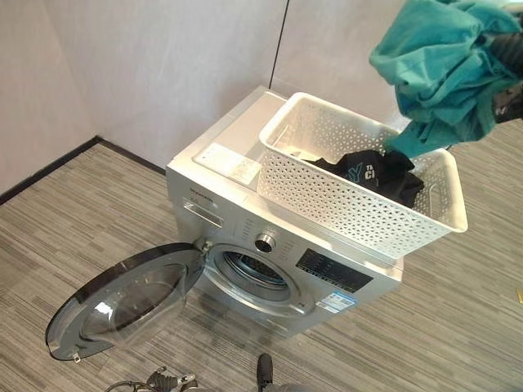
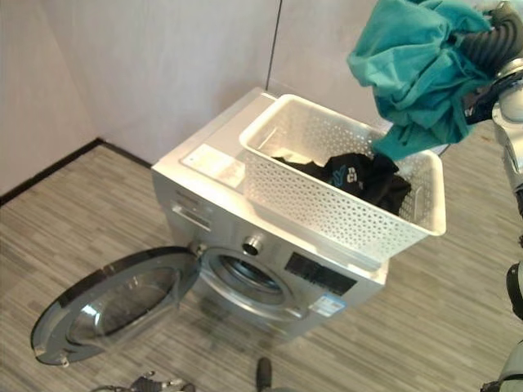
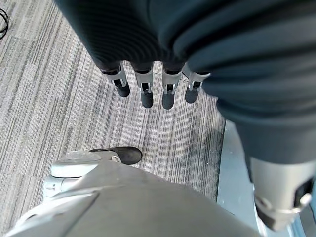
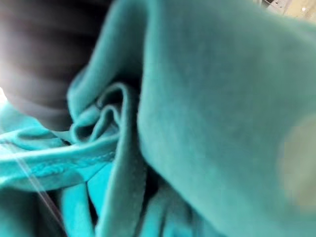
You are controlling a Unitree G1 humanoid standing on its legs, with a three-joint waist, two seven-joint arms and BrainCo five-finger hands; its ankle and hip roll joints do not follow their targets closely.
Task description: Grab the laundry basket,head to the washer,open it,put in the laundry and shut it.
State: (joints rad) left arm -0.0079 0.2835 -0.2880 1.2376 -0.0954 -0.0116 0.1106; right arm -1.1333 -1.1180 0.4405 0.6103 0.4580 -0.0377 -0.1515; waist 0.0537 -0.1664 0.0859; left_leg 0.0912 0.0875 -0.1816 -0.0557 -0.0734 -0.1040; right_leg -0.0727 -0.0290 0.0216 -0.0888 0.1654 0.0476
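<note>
A silver front-loading washer is seen standing on grey striped carpet near a corner of pale walls. Its round door is swung fully open toward the left, the glass tilted low over the carpet, and the drum opening is exposed. A white perforated laundry basket is set on the washer's top, toward its right edge, with the basket's right end overhanging that edge. A black garment with light print is left lying inside the basket. A bunched teal garment is held up in the air above the basket's right end, clear of the rim, with a fold hanging down toward the black garment. The right hand is seen at the far side of the teal bundle, mostly buried in the cloth; its fingers are curled round the fabric. In the right wrist view, close folds of teal cloth are seen against the dark cover. The left hand is seen over bare carpet with fingers straight and slightly apart, nothing held.
</note>
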